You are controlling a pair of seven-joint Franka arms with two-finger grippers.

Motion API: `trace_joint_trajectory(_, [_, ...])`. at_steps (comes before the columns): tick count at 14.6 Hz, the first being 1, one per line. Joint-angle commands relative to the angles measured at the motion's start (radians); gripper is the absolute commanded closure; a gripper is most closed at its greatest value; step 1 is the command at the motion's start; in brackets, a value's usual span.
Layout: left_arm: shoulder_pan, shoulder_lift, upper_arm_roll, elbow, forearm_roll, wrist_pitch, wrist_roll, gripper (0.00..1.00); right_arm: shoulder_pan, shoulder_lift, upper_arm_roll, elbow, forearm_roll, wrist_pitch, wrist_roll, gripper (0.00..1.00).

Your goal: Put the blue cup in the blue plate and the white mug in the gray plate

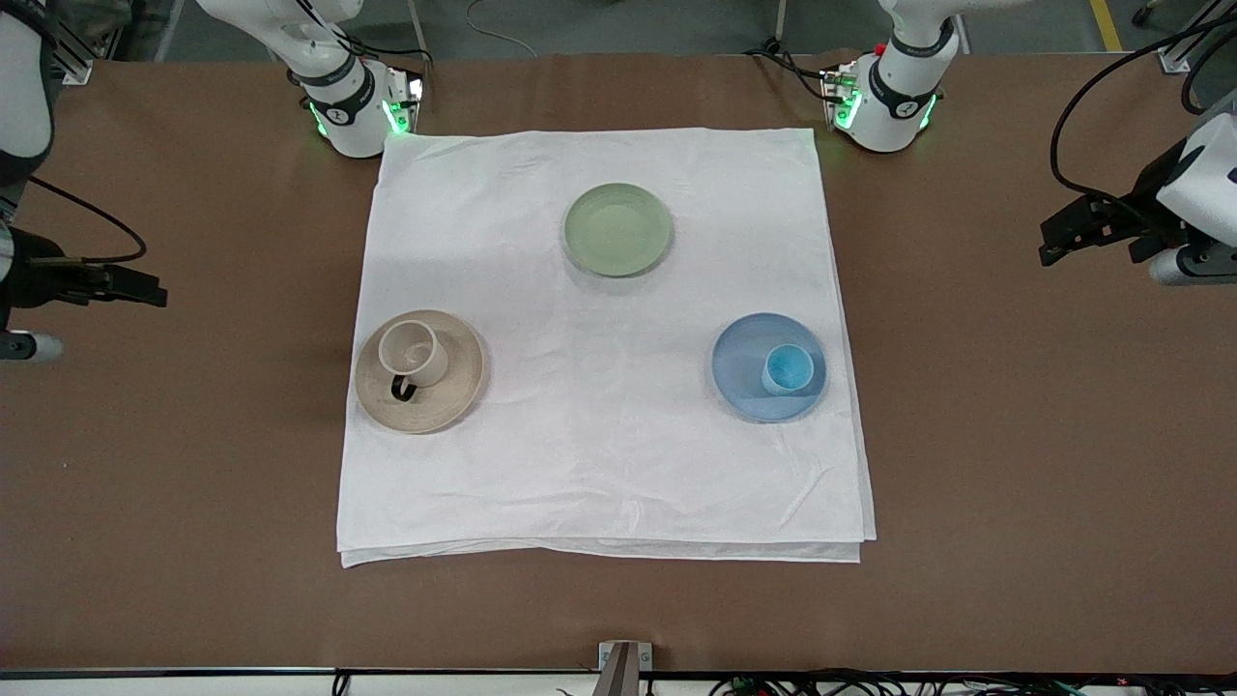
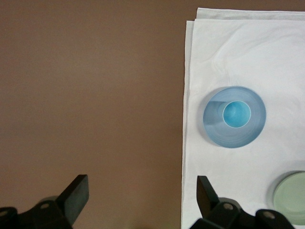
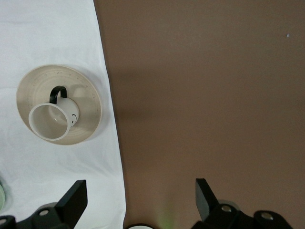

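The blue cup (image 1: 788, 369) stands upright in the blue plate (image 1: 742, 377) on the white cloth, toward the left arm's end. The white mug (image 1: 414, 353) stands upright in the gray plate (image 1: 459, 387), toward the right arm's end, with its dark handle pointing to the front camera. My left gripper (image 1: 1049, 244) is open and empty over bare table off the cloth's edge; its wrist view (image 2: 143, 191) shows the cup (image 2: 237, 114) in the blue plate (image 2: 214, 131). My right gripper (image 1: 155, 290) is open and empty over bare table at the other end; its wrist view (image 3: 140, 195) shows the mug (image 3: 50, 121) in the gray plate (image 3: 90, 95).
A sage-green plate (image 1: 617, 229) lies empty on the white cloth (image 1: 599, 464), farther from the front camera than the other two plates; it also shows in the left wrist view (image 2: 293, 198). Brown table surrounds the cloth. Both arm bases stand along the table's edge nearest the robots.
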Motion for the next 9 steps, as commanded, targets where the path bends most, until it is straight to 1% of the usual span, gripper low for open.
trace_joint_trajectory(1, [0.007,-0.022,0.004,-0.013,-0.018,0.000,0.027,0.00,-0.014,0.023,0.016,0.092,-0.024,-0.043,-0.001,0.00])
trace_joint_trajectory(4, [0.005,-0.022,0.004,-0.016,-0.018,-0.003,0.025,0.00,-0.002,0.023,0.020,0.109,-0.017,-0.049,0.005,0.00])
trace_joint_trajectory(7, [0.005,-0.025,-0.005,-0.021,-0.018,-0.008,0.025,0.00,0.003,0.021,0.027,0.109,-0.006,-0.107,0.008,0.00])
trace_joint_trajectory(9, [0.004,-0.047,-0.007,-0.051,-0.020,0.000,0.025,0.00,0.001,0.007,0.027,0.106,-0.004,-0.112,0.001,0.00])
